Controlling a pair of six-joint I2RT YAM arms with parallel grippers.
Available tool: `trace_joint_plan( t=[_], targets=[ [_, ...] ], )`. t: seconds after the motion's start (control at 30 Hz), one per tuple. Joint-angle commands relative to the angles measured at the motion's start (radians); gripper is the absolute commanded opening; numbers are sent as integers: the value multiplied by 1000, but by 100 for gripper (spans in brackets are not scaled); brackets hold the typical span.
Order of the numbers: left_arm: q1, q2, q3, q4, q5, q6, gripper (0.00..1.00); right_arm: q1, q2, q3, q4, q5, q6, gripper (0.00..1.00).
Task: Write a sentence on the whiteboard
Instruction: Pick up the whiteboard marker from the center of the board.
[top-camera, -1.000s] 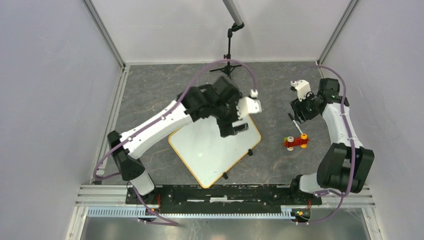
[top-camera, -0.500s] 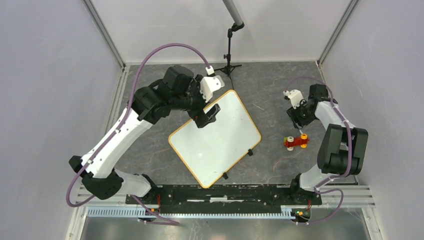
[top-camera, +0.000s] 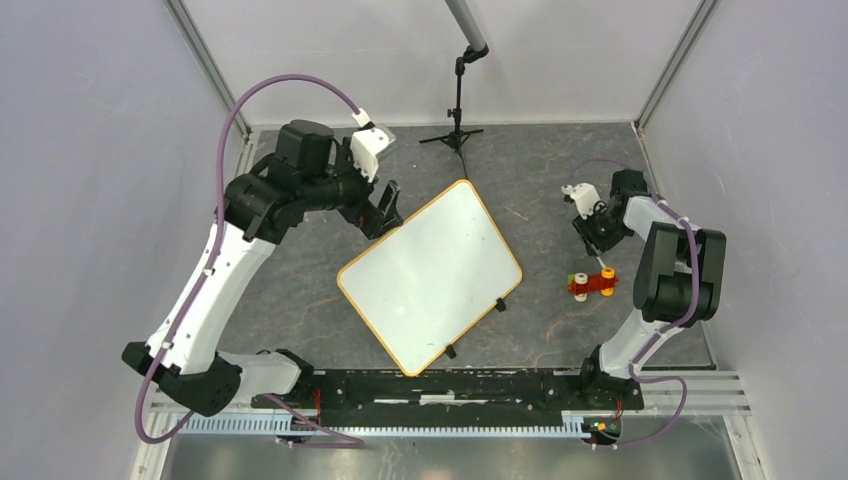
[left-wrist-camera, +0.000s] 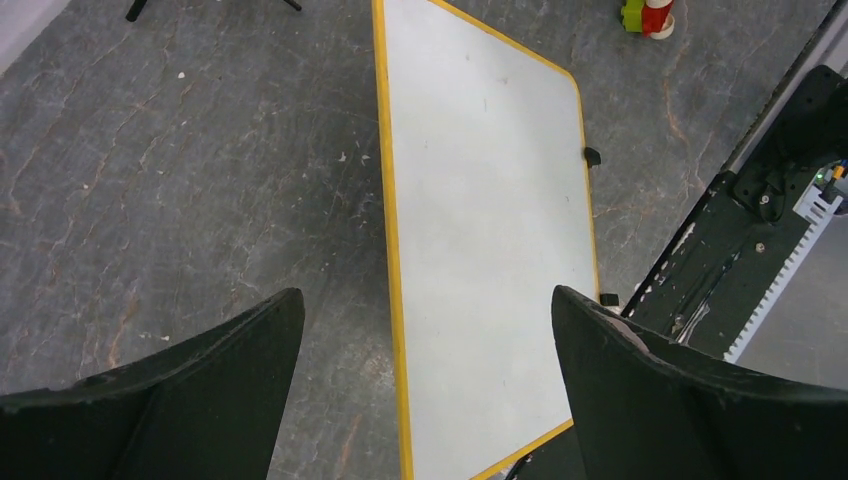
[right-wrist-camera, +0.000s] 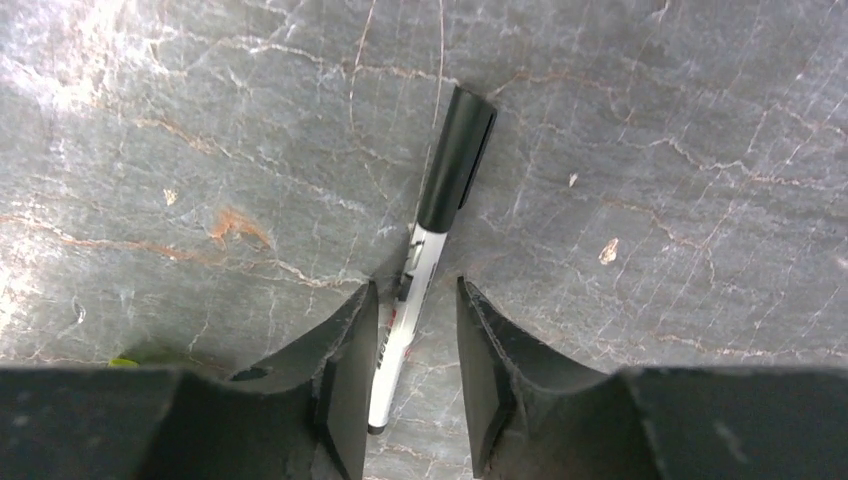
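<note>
The left gripper (left-wrist-camera: 425, 300), jaws wide apart, hangs over the yellow-rimmed whiteboard (left-wrist-camera: 490, 210); a red toy (left-wrist-camera: 651, 14) lies beyond its far corner.

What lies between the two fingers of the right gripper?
A marker with a black cap lies flat on the grey table between the fingers; the right wrist view shows it.

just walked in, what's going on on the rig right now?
The right gripper is down at the table, its open jaws straddling a black-capped marker that lies flat, not yet clamped. The left gripper hovers wide open over the far left edge of the whiteboard, holding nothing. The board is blank; nothing is written yet.
</note>
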Motion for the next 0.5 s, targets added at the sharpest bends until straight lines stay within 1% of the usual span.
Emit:
trace_joint_plan(
  t=[0.0,0.1,0.17,0.27,0.3,0.47],
  targets=[
    [45,-47,-18,18,39,-47,100,-5,83,37,-20,-34,-39,36],
    [75,-54,-42,0,11,-32,100,-16,108,76,-65,-51,-47,24],
    [98,-70,-63,-4,-4,-30,100,-19,105,84,-67,-46,-51,16],
    [150,-99,-90,-16,18,-44,100,-20,89,107,-83,-54,-63,3],
    [168,-108,-100,-25,32,-46,100,-20,77,116,-90,-61,-66,0],
    [260,-126,-115,-82,65,-64,100,-22,-27,155,-107,-93,-78,0]
  ],
)
